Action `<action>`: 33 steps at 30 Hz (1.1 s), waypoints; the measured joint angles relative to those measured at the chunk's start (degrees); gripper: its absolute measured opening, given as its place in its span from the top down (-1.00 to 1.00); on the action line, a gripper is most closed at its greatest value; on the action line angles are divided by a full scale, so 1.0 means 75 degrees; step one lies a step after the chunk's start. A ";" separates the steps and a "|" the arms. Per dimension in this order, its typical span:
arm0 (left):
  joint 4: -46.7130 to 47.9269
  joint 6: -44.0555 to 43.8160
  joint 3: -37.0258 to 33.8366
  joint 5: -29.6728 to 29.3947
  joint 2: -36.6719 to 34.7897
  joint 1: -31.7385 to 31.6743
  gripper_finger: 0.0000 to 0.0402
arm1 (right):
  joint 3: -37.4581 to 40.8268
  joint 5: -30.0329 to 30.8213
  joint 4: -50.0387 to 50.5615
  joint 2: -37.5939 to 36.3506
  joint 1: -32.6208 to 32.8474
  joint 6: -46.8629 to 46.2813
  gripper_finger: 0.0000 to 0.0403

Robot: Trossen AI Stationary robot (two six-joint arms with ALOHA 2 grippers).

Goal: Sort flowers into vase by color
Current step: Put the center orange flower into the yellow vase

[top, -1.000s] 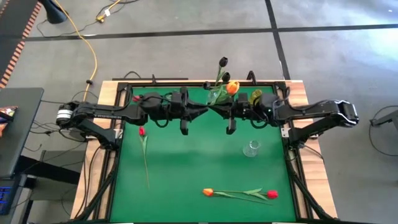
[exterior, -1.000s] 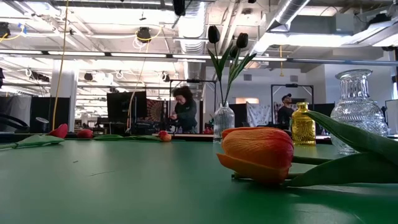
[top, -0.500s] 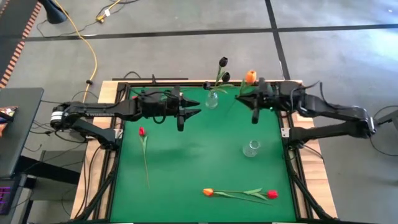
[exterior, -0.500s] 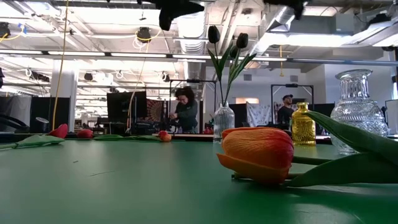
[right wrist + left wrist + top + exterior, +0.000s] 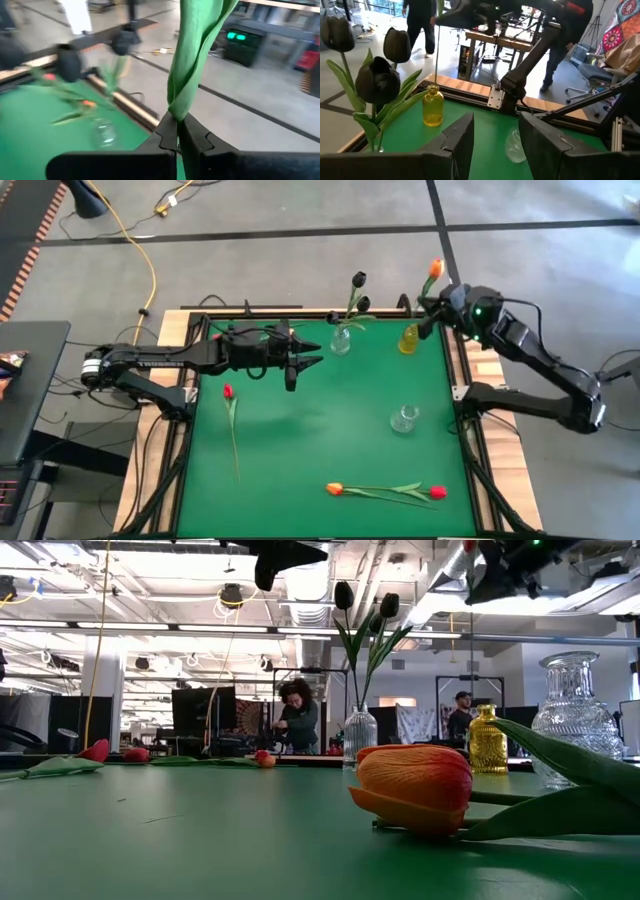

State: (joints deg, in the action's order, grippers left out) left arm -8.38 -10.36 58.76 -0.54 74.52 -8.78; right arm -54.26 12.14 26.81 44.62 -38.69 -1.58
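Observation:
My right gripper (image 5: 428, 304) is shut on an orange tulip (image 5: 435, 268) above the yellow vase (image 5: 409, 340) at the table's far right. The stem (image 5: 436, 55) runs straight down to that vase's mouth (image 5: 434, 87). My left gripper (image 5: 495, 145) hovers open over the far left-middle of the table, touching nothing. A clear vase (image 5: 341, 341) holds black tulips (image 5: 358, 279). A red tulip (image 5: 228, 391) lies on the mat at the left. An orange tulip (image 5: 334, 489) and a red one (image 5: 437, 492) lie at the near edge. My right gripper pinches the orange tulip's stem, wrapped in its green leaf (image 5: 178, 111), between the two fingers. The head stands above the fingers and the stem hangs below them, upright and lifted off the table, its lower end at the yellow vase's mouth.
An empty clear glass vase (image 5: 404, 418) stands on the mat right of centre. The table's black frame rail (image 5: 455, 380) runs beside the right arm. In the low view an orange tulip head (image 5: 415, 785) lies close to the camera. People stand in the room beyond.
Both grippers were together beside the black-tulip vase. My right gripper has swung toward the table's far right corner and lowered, carrying the orange tulip over the yellow vase. My left gripper has stayed about where it was.

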 joint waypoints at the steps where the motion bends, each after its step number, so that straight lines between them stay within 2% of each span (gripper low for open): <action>1: 0.0000 -0.0015 0.0000 -0.0002 0.0000 0.0000 0.29 | 0.0000 0.0000 -0.0008 0.0005 -0.0178 0.0051 0.85; 6: 0.0000 -0.0092 0.0000 -0.0026 0.0000 0.0000 0.30 | 0.0000 -0.0084 -0.0046 -0.0006 -0.0798 0.0085 0.84; 10: 0.0000 -0.0092 0.0000 -0.0102 0.0000 0.0000 0.30 | 0.0000 -0.0464 -0.0038 0.0014 -0.1067 0.0105 0.85; 19: 0.0003 -0.0091 0.0000 -0.0326 0.0000 0.0000 0.30 | 0.0024 -0.0467 0.0248 0.0255 -0.1120 0.0256 0.84; 28: 0.0121 -0.0089 0.0000 -0.0393 0.0000 0.0000 0.30 | 0.0912 -0.0410 -0.0152 0.0192 -0.1303 -0.0182 0.81; 33: 0.0257 -0.0106 0.0000 -0.0393 0.0003 0.0000 0.31 | 0.1358 -0.0169 -0.0361 0.0195 -0.1510 -0.0503 0.71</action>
State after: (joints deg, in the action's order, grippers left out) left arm -6.46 -11.16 58.76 -3.49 74.54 -8.78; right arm -44.08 10.87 24.10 46.08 -50.02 -5.35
